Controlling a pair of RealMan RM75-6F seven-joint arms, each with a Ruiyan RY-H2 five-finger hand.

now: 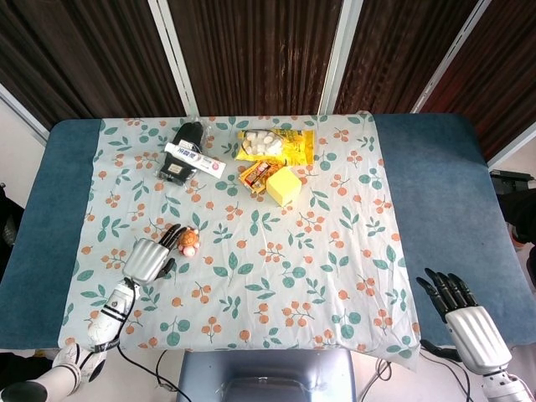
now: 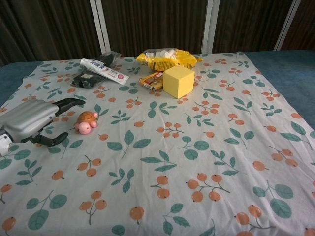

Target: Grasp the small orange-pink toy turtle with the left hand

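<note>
The small orange-pink toy turtle [image 1: 189, 243] [image 2: 86, 122] lies on the floral cloth at the near left, pink head pointing toward the front edge. My left hand [image 1: 149, 258] [image 2: 32, 120] is just to its left, low over the cloth, fingers [image 2: 69, 102] spread apart and reaching toward the turtle. The hand holds nothing, and I cannot tell whether a fingertip touches the turtle. My right hand [image 1: 465, 318] hovers off the cloth at the near right corner, fingers extended and empty; the chest view does not show it.
At the back of the cloth [image 1: 276, 276] lie a toothpaste tube [image 1: 195, 157] over a dark pouch [image 1: 177, 151], a yellow snack bag [image 1: 275, 146], a small orange packet [image 1: 256, 173] and a yellow cube [image 1: 283, 185]. Blue table surface [image 1: 444, 193] flanks the cloth.
</note>
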